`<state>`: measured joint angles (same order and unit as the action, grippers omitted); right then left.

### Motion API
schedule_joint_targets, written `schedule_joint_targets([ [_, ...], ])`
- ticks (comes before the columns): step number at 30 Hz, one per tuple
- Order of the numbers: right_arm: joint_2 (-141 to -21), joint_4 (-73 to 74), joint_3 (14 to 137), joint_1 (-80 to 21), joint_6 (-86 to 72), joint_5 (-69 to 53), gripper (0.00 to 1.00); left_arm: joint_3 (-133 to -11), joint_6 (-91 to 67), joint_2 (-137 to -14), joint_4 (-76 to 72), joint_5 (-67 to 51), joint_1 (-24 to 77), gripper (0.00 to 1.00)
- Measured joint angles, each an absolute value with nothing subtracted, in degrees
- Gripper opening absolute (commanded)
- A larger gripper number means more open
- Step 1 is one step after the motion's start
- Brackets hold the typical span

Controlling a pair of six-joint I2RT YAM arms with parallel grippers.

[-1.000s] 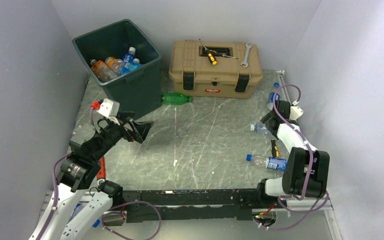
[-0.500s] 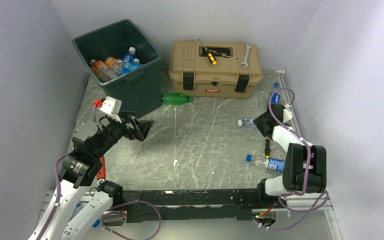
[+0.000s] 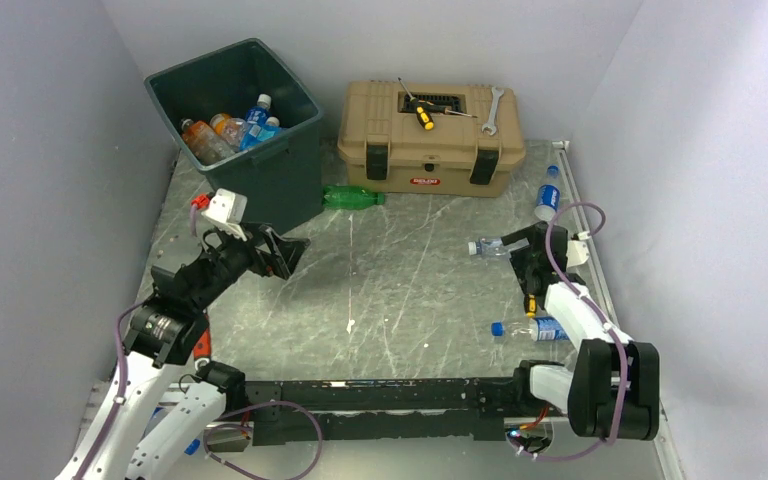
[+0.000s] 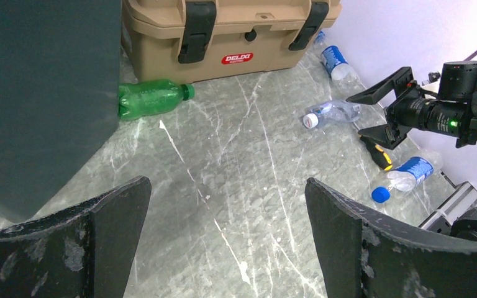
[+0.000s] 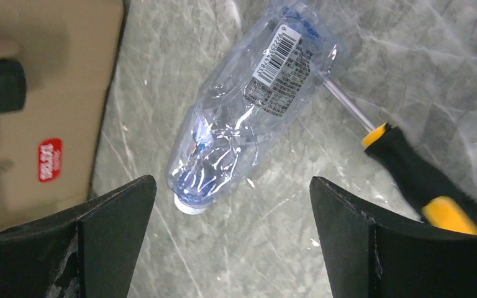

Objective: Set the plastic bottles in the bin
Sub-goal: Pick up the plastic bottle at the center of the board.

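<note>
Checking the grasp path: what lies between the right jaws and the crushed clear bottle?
Only bare table, as the right wrist view shows. A screwdriver lies off to the side, by the bottle's base.

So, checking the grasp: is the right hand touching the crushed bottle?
Apart: right wrist view shows bare table between the crushed bottle and both fingers of the right hand.
</note>
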<state>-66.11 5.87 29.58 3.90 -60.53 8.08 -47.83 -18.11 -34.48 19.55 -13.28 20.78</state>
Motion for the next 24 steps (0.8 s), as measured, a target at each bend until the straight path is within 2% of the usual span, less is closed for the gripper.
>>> schedule_joint_targets([
  [14, -78.48, -8.03, 27.99, 4.08, -80.71, 11.97, 0.97, -47.44, -18.72, -36.71, 19.55, -13.69, 20.34, 1.00],
  [16, -81.10, -9.15, 29.67, 4.08, -81.60, 12.36, 0.93, -47.44, -18.76, -36.93, 19.55, -13.74, 20.08, 1.00],
  [24, -89.93, -12.29, 35.51, 3.73, -80.75, 11.60, 0.64, -47.20, -18.83, -37.65, 19.55, -13.74, 19.07, 0.99],
])
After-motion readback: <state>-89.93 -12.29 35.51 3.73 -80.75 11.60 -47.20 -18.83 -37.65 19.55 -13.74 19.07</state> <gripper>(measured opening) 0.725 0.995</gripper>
